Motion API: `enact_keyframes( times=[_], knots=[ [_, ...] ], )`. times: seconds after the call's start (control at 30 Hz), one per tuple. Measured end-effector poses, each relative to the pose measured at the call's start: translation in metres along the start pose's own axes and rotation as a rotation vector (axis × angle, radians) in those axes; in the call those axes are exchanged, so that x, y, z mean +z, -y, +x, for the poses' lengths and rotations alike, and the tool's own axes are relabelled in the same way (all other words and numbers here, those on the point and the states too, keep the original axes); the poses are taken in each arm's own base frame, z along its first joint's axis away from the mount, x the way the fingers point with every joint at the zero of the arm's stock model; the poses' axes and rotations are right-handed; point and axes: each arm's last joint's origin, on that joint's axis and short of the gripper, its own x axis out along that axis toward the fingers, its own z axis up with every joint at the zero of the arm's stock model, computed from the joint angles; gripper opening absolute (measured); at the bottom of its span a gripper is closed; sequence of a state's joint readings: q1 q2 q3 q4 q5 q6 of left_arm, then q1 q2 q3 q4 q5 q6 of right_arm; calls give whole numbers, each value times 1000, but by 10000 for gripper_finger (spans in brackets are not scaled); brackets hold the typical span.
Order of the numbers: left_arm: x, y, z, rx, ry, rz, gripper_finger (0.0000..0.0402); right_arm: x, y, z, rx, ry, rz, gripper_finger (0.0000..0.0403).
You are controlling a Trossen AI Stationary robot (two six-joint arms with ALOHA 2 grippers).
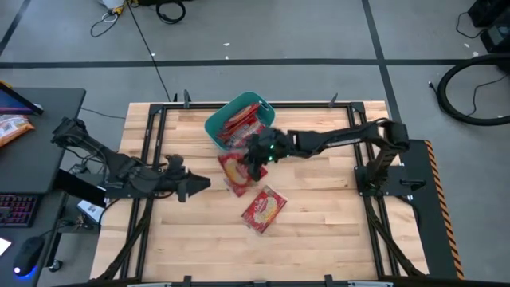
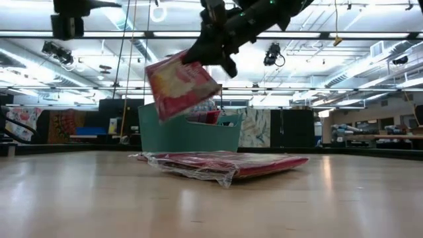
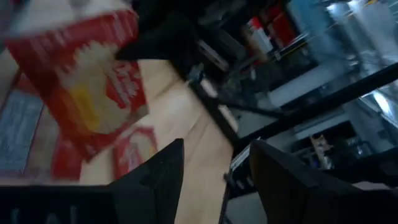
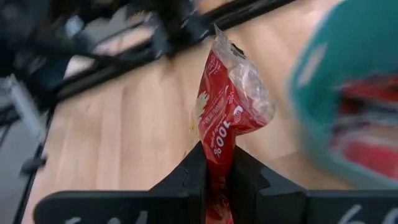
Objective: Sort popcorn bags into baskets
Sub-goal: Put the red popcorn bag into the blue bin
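Table (image 1: pixel 319 215) — right pincer (image 1: pixel 253 163) apparently grips bag (image 2: pixel 180 84).

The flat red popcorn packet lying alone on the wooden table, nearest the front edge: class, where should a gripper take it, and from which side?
Take the flat red popcorn packet by a short end edge, coming from above: it lies flat and apart from the teal plastic tub, so both ends look unobstructed.

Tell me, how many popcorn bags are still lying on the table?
2 that I can see: one bag just below the teal tub, one bag nearer the front edge. The right tool holds a third above them; more sit in the tub, partly hidden.
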State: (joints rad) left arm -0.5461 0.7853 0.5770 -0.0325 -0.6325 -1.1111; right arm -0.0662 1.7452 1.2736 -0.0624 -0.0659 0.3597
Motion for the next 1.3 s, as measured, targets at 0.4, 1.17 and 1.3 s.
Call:
enact_keyframes(
  times=[0.4, 1.17, 1.3],
  knots=[
    [11, 7, -1, 53, 230, 316, 185, 38, 44, -24, -185, 315, 531, 46],
    [15, 12, -2, 87, 268, 717, 185, 13, 113, 28, -374, 706, 1366, 46],
    [15, 12, -2, 92, 264, 731, 185, 11, 124, 33, -372, 733, 1374, 49]
  ],
)
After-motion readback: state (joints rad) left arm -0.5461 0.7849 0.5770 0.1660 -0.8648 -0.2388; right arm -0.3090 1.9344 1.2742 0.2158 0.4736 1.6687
